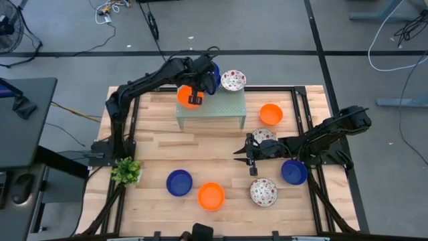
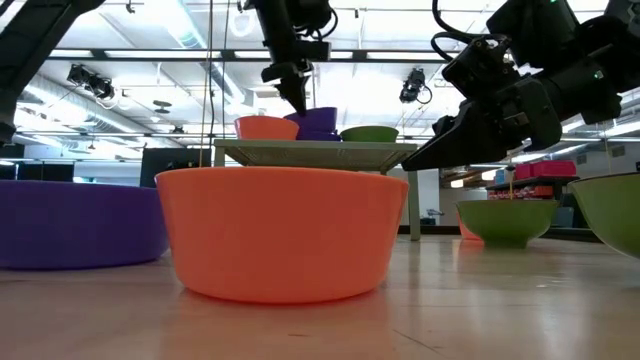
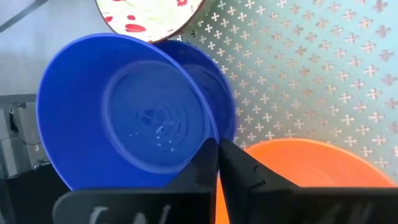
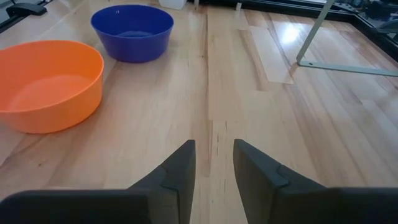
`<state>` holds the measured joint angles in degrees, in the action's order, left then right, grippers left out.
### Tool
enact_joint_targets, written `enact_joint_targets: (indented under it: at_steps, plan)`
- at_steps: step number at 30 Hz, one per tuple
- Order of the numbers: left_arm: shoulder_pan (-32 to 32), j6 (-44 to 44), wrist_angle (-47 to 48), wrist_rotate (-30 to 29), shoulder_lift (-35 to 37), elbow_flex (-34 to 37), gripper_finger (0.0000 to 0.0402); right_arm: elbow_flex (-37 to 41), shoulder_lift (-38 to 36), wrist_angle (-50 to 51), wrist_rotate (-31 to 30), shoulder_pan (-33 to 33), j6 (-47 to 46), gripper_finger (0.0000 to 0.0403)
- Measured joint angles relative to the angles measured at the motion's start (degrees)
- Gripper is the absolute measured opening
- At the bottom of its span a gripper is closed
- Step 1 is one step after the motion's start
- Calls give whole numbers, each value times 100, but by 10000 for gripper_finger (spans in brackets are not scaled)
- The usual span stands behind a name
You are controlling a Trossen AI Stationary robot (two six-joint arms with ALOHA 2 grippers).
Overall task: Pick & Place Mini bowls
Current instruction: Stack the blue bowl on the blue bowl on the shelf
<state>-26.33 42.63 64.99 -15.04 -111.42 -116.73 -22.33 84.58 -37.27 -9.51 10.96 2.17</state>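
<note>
Three mini bowls (image 1: 212,79) on stand (image 1: 221,107), blue, orange, speckled

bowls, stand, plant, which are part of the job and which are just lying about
Job: blue bowls, orange bowls, speckled bowls, mint stand, blue bowl in the left hand.
Lying about: plant.

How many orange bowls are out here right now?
3. One orange bowl sits on the green stand, another on the table to the stand's right, and the third near the front edge beside a blue bowl. None seems hidden.
</note>
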Motion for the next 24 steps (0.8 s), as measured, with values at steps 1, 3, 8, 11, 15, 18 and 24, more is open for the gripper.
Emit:
enact_joint_targets:
  at_steps: [1,3,8,11,15,18,24]
  plan:
    - [-1,-2,4,1,0,0,14,0,0,1,1,0,0,111]
    - [-2,-5,4,94,0,0,17,0,0,-1,1,0,0,111]
    - [-4,-9,2,305,0,0,16,0,0,1,0,0,0,111]
    - [-2,-9,2,314,0,0,15,0,0,1,1,0,0,111]
    - [-15,-9,2,310,0,0,16,0,0,1,-1,0,0,111]
    - [-26,-11,0,310,0,0,19,0,0,1,1,1,0,111]
    - [-38,-122,2,312,0,0,16,0,0,1,1,2,0,111]
